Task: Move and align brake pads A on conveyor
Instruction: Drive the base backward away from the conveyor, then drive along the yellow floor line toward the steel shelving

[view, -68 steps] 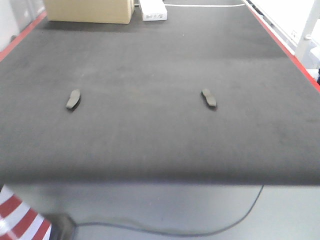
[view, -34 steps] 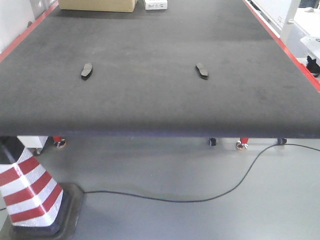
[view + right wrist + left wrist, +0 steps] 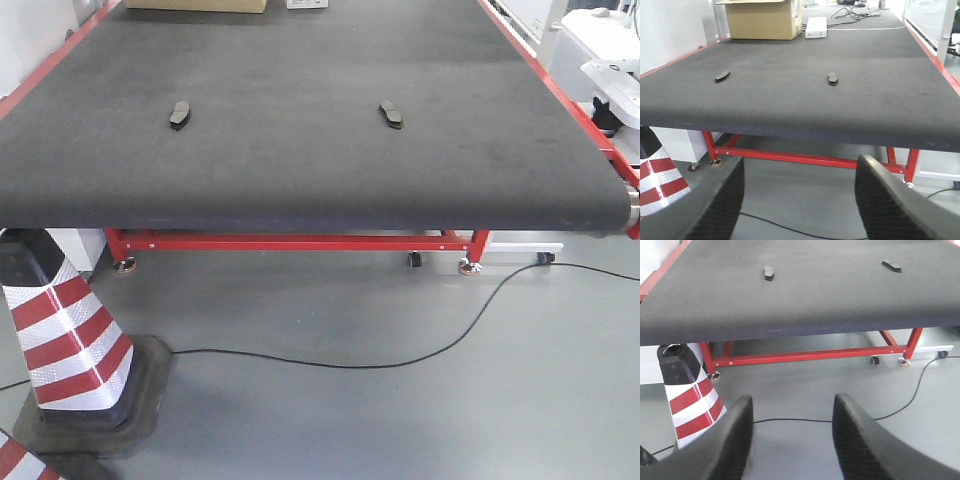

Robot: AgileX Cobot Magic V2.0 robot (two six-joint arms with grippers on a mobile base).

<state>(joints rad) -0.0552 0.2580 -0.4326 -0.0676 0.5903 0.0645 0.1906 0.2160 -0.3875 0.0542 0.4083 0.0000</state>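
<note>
The conveyor (image 3: 300, 170) ends in a rounded near edge and has red stripes along both sides. Broad bare belt surrounds the left brake pad (image 3: 179, 115) and the right brake pad (image 3: 391, 114), which lie well apart and away from every edge. Both long axes run near-to-far, the left one's far end leaning right and the right one's leaning left. The left claw (image 3: 792, 407) and right claw (image 3: 801, 165) hang over the floor short of the near edge, both spread wide and empty. A striped cone (image 3: 70, 340) stands at near left.

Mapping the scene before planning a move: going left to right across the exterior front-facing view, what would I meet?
Striped cone → left brake pad → right brake pad.
</note>
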